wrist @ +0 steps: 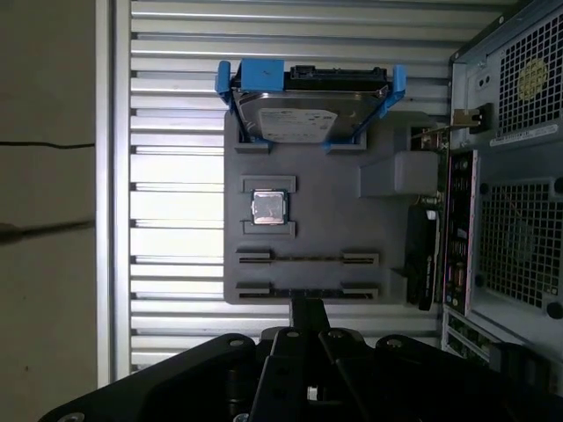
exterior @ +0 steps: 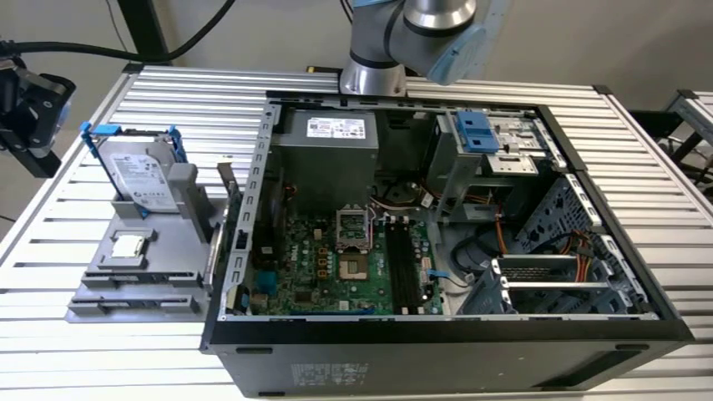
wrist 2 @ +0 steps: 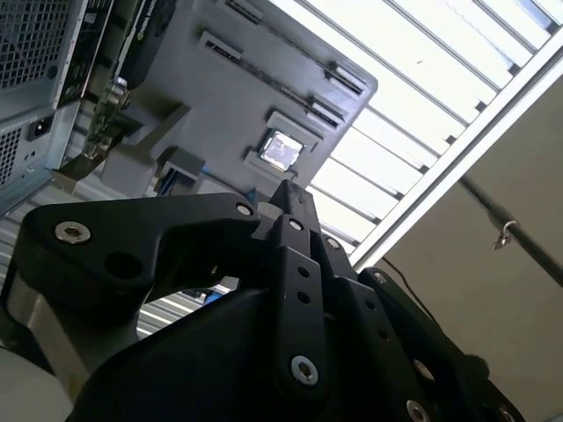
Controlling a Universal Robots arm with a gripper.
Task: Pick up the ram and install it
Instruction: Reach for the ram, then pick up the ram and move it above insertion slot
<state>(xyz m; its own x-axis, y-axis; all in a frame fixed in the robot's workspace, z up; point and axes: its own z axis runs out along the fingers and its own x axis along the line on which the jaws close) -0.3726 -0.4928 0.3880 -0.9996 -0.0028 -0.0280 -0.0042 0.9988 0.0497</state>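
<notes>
**Gripper**: in both wrist views the finger bars lie together at the tip, and nothing shows pinched between them. The gripper hangs over the edge of the grey holder tray farthest from the hard drive. It lines up with the middle of the tray's two long cradles. I judge this a stand-off pose, chosen to look squarely down on them.

**Ram:** it is not in the grip, and I cannot pick it out with certainty. Each cradle shows a thin dark line between its end blocks. This may be a stick standing on edge or a bare groove; I cannot tell which. Standing on edge would suit a pinch from above.

**Also on the tray:**
- The hard drive stands in its blue frame at the end away from the gripper.
- A square processor chip sits in a pocket between the drive and the cradles.

**Beside the tray:** the open computer case lies on its side, so the motherboard's black slots face upward. They look unfilled, so the installation is not done.
</notes>
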